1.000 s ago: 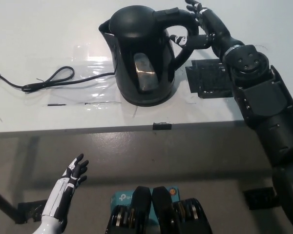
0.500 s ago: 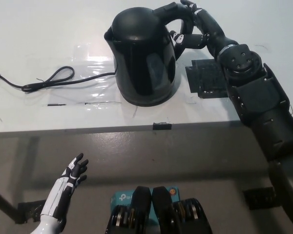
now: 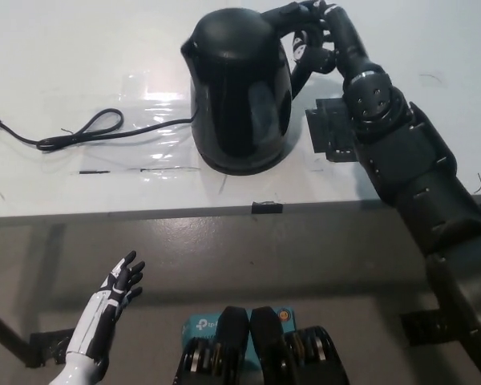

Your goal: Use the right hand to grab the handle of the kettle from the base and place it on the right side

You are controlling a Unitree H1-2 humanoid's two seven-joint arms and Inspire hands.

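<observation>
Head view shows my right hand (image 3: 317, 36) at one o'clock on the bench (image 3: 56, 56), its fingers (image 3: 305, 50) wrapped around the handle (image 3: 293, 20) of the kettle (image 3: 240, 88). Over the last second the kettle has turned, the spout swinging toward the front edge of the bench and the handle drawing in under my palm, so I judge the grip has taken and the lift is starting. The kettle's bottom hides its base, so I cannot tell whether it has cleared. Its lid is closed; contents unseen. A cord (image 3: 88, 132) trails off to nine o'clock. The black pad (image 3: 333, 132) at three o'clock is bare. My left hand (image 3: 112, 301) rests at seven o'clock, fingers spread, empty.
</observation>
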